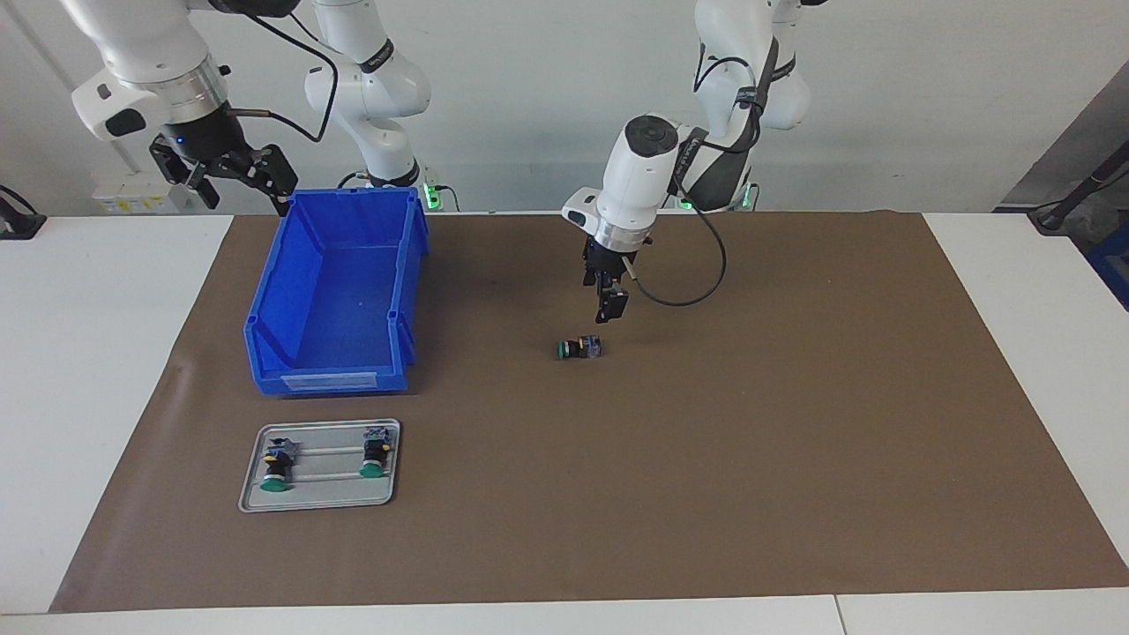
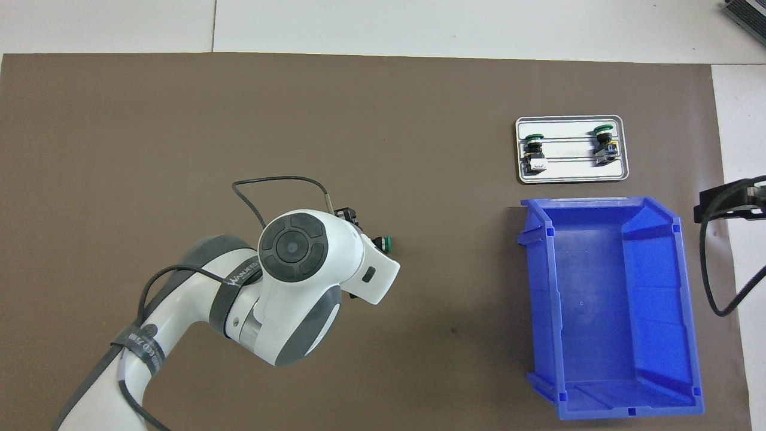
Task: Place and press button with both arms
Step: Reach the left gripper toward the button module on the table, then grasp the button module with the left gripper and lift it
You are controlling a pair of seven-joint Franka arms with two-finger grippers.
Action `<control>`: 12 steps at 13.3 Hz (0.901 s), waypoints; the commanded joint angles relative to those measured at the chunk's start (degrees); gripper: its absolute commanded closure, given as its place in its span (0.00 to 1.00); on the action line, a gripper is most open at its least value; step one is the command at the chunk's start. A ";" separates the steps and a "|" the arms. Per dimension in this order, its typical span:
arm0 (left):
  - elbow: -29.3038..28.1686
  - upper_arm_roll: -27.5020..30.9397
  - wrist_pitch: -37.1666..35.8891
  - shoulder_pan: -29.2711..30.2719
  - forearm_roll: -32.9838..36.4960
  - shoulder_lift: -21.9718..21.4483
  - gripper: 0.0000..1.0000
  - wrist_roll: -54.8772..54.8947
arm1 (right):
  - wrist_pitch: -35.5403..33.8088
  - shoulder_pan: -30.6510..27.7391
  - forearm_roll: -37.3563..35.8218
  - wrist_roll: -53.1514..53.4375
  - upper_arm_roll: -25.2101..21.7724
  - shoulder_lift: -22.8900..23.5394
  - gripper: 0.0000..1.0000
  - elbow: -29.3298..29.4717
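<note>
One button [image 1: 579,348] lies on its side on the brown mat near the table's middle, green cap toward the right arm's end. My left gripper [image 1: 612,316] hangs just above its grey-blue end, apart from it. In the overhead view the left wrist hides most of this button [image 2: 385,242]; only the green cap shows. Two more buttons [image 1: 276,467] [image 1: 376,454] lie in a grey tray [image 1: 322,504]. My right gripper [image 1: 236,176] waits open and empty, raised near the blue bin's end nearest the grey tray.
A blue bin [image 1: 295,265] stands empty toward the right arm's end, with the grey tray [image 2: 571,178] farther from the robots than it. The bin [image 2: 685,311] and the right gripper [image 2: 727,200] show at the overhead view's edge. A brown mat [image 1: 794,423] covers the table.
</note>
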 commanded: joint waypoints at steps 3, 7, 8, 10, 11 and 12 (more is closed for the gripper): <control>7.83 1.12 3.03 -3.77 -0.62 9.94 0.12 -4.70 | -0.82 -0.89 1.23 -0.38 0.52 0.14 0.00 0.75; 8.09 1.29 4.26 -3.77 -0.27 12.49 0.12 -4.97 | -0.82 -0.89 1.23 -0.38 0.61 0.14 0.00 0.66; 8.18 1.29 4.43 -3.86 -0.27 13.37 0.13 -5.40 | -0.82 -0.89 1.23 -0.38 0.61 0.14 0.00 0.75; 8.18 1.29 5.13 -3.86 -0.18 13.99 0.13 -5.58 | -0.82 -0.89 1.23 -0.38 0.61 0.14 0.00 0.75; 8.18 1.47 6.09 -3.77 -0.18 14.60 0.13 -5.58 | -0.82 -0.89 1.23 -0.38 0.52 0.14 0.00 0.75; 8.09 1.55 6.54 -3.86 -0.09 14.69 0.13 -5.58 | -0.82 -0.89 1.23 -0.38 0.61 0.14 0.00 0.66</control>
